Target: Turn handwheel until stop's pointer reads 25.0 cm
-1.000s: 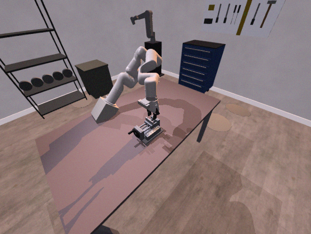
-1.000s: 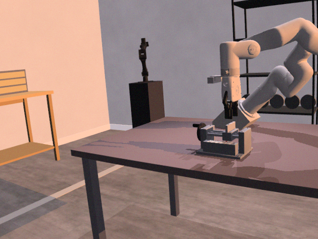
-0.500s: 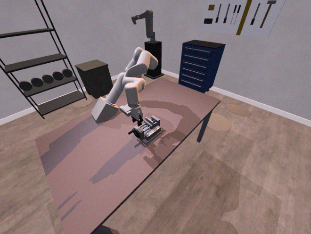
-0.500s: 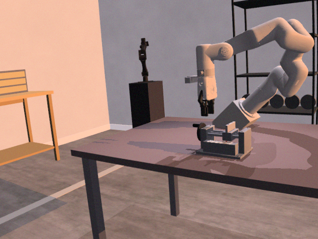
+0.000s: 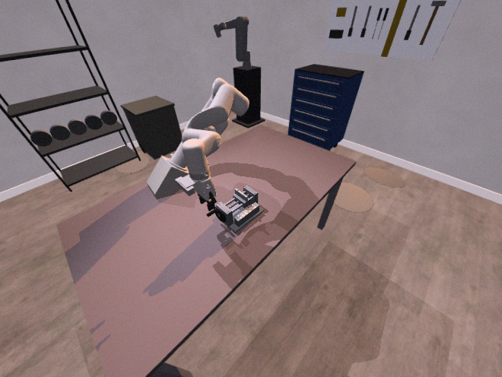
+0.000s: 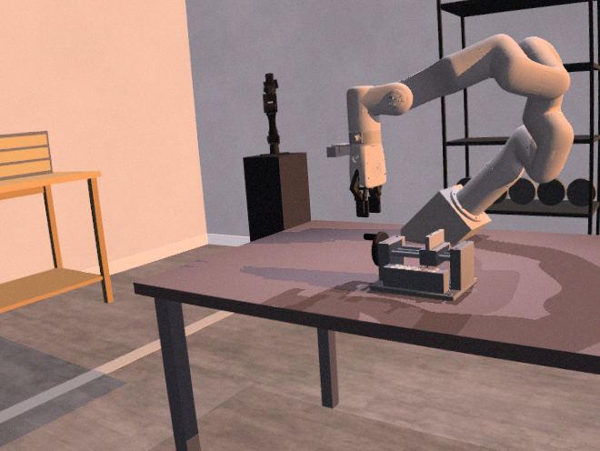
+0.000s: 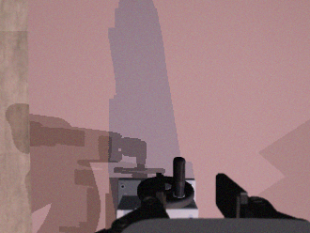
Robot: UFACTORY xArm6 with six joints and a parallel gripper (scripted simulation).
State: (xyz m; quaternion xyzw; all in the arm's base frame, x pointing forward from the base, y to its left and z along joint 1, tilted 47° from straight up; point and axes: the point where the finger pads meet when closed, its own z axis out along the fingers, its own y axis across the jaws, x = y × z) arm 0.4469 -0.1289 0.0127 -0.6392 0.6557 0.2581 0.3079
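Place: workshop or robotics lab | tool board point(image 5: 366, 49) on wall | blue drawer cabinet point(image 5: 318, 107) | workbench point(image 6: 73, 178) | second robot arm point(image 5: 242, 40) point(image 6: 272, 116) on pedestal point(image 5: 252, 87) point(image 6: 294, 191)

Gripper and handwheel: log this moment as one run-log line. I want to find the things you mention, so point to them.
gripper point(image 5: 209, 204) point(image 6: 368, 213) point(image 7: 189, 188): open, empty | position: above handwheel point(image 5: 220, 212) point(image 6: 376, 249) point(image 7: 146, 189) | contact: none | pointer reading: illegible

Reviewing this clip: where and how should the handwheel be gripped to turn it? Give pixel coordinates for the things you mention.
Best by the crank handle point(image 6: 370, 236) point(image 7: 178, 178), probably from above, one jaw on each side. It is a slim post standing out sideways from the rim of the handwheel point(image 6: 375, 252) point(image 7: 190, 199), beyond the wheel's face, so the jaws can likely straddle it. The gripper point(image 6: 368, 215) is above it, open.
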